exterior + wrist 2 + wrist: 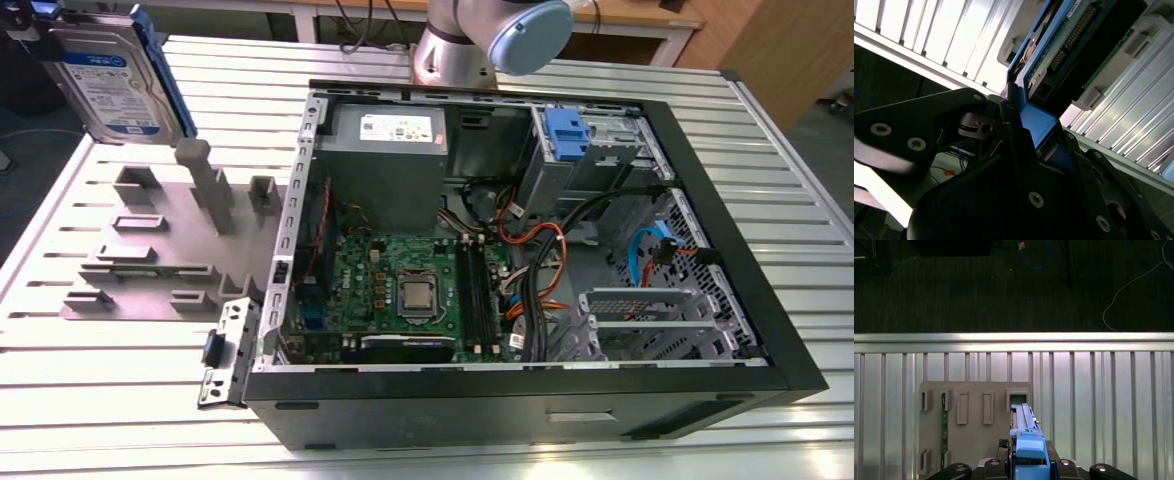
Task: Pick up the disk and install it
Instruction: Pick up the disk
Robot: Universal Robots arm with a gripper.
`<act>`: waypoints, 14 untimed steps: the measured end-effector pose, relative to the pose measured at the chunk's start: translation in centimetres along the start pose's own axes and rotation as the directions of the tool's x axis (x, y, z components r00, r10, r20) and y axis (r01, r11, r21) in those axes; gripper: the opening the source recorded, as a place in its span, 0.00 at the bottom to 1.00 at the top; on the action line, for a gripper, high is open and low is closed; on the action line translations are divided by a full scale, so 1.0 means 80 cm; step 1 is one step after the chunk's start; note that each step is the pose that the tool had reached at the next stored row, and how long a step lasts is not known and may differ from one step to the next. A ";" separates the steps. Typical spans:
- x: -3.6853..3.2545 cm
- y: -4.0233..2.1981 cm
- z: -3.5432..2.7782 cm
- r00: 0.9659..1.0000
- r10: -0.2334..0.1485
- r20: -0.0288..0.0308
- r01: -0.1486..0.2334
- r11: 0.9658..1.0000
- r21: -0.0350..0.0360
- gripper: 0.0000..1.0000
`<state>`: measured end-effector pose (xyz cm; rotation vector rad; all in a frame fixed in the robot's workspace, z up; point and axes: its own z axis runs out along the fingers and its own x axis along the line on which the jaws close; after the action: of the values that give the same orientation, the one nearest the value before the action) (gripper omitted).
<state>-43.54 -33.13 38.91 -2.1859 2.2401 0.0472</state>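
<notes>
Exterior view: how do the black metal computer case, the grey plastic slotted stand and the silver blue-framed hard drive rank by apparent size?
1. Black metal computer case.
2. Grey plastic slotted stand.
3. Silver blue-framed hard drive, cropped by the picture's edge, so this last ranking is less sure.

the table [120, 400] is made of long silver metal strips with thin gaps between them. bright light shines on the strips in the first wrist view. past the table's edge lies a dark carpet floor [954, 290]. a blue cable [1036, 267] and a thin white cable [1126, 286] lie on it. in the exterior view a brown wooden desk [641, 14] stands behind the table. a brown wooden cabinet [781, 50] stands by the far corner on the exterior view's right.
</notes>
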 end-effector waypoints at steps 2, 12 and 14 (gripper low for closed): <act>0.0000 0.0000 -0.0005 1.000 0.000 0.000 0.000 1.000 0.000 0.36; -0.0001 0.0000 -0.0027 1.000 0.000 0.000 0.000 1.000 0.000 0.36; -0.0001 0.0001 -0.0031 1.000 0.000 0.000 0.000 1.000 0.000 0.36</act>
<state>-43.54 -33.13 39.16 -2.1859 2.2401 0.0471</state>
